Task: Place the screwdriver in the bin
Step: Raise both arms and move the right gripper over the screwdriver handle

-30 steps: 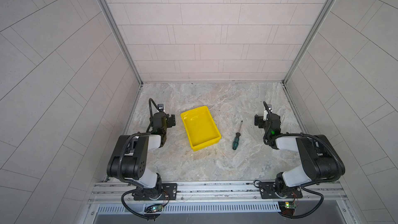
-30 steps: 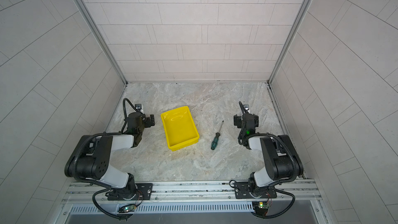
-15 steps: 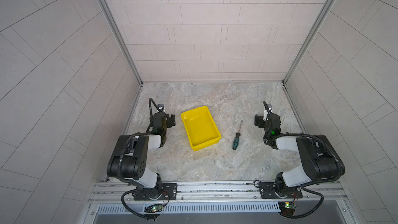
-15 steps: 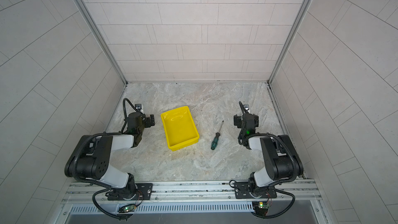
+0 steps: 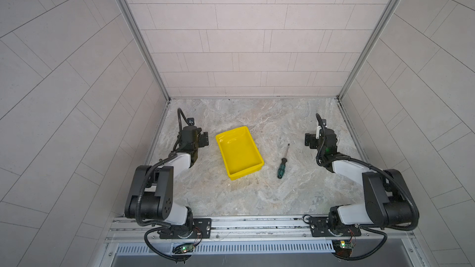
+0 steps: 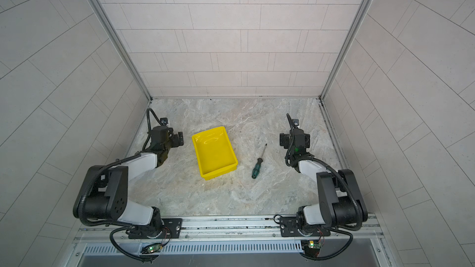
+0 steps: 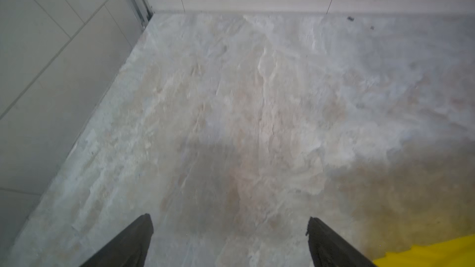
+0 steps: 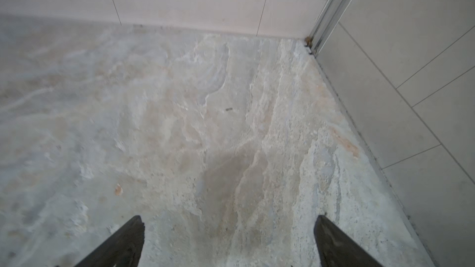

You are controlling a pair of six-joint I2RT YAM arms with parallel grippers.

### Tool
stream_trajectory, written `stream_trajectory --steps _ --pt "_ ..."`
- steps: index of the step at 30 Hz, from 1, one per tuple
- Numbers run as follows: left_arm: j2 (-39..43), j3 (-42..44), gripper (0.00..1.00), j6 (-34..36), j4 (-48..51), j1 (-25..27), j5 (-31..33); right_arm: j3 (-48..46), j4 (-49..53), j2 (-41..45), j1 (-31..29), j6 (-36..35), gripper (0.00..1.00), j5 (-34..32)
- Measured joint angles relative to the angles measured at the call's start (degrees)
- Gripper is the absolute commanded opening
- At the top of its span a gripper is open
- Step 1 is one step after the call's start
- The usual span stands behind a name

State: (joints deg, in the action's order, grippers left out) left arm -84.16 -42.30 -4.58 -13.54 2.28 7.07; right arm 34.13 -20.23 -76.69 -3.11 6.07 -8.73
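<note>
Only my arms have moved. My left end effector (image 7: 229, 217) and right end effector (image 8: 229, 216) are spread wide, empty. The screwdriver (image 5: 282, 166) lies beside the bin (image 5: 239, 152).

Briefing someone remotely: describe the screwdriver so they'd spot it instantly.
On the marbled tabletop, look right of the yellow bin. The screwdriver lies flat there, untouched: the only slim tool, with a green-and-black handle and thin dark shaft.

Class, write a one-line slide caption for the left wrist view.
Left claw open over marble table, a corner of the yellow bin just in view.
</note>
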Motion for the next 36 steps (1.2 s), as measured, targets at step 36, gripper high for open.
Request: stream_trajectory --steps 36 --pt "10.47 -31.06 1.00 -4.37 55.45 8.81 -2.97 9.49 46.07 1.81 -27.21 36.41 0.83 7.76"
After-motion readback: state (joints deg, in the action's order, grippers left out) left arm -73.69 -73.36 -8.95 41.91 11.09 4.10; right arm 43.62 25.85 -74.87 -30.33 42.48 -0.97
